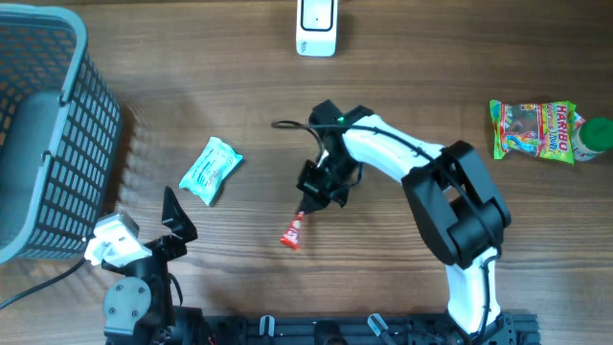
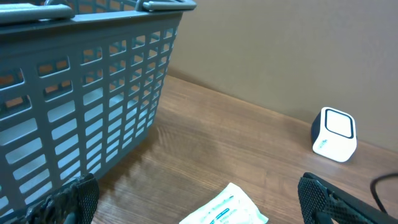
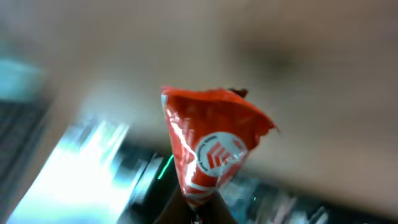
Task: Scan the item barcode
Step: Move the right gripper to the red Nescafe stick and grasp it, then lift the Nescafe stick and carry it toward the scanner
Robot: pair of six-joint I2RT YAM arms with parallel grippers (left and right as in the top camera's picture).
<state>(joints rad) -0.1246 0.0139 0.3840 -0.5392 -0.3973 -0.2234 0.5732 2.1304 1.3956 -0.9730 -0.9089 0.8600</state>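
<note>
A small red-and-white snack packet (image 1: 292, 233) hangs from my right gripper (image 1: 306, 211), which is shut on its upper end near the table's middle. In the right wrist view the packet (image 3: 211, 146) fills the centre, sharp against a blurred background, pinched at its narrow end by the dark fingers (image 3: 180, 208) of the right gripper (image 3: 196, 214). The white barcode scanner (image 1: 316, 27) stands at the far edge, also seen from the left wrist as a white box (image 2: 334, 134). My left gripper (image 1: 182, 228) sits open at the front left, nothing between its fingers (image 2: 74, 199).
A grey slatted basket (image 1: 48, 134) fills the left side and looms close in the left wrist view (image 2: 81, 106). A teal packet (image 1: 211, 170) lies beside it, just ahead of the left gripper. A gummy bag (image 1: 532, 129) and a green item (image 1: 596, 137) lie far right.
</note>
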